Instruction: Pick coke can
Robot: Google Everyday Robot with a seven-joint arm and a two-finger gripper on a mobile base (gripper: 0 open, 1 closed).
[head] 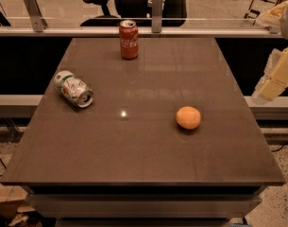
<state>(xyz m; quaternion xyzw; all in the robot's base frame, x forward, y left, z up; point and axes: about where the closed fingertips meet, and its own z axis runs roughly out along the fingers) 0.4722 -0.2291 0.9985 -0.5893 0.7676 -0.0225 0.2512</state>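
Table (148, 145), 3 items: silver-green can (73, 89) on its side at left; coke can (128, 39) upright at far edge, centre-left; orange (188, 117) right of centre. Gripper (272, 83) off the table's right edge, well apart from the coke can, holding nothing; open or closed, can't tell.

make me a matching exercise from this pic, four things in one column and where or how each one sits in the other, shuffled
Things:
1. coke can
2. silver can
3. orange
4. gripper

Places or states:
A. lying on its side, on the left part of the table
B. standing upright near the far edge
C. beyond the right edge, touching nothing
D. resting right of centre

Pairs: 1-B, 2-A, 3-D, 4-C
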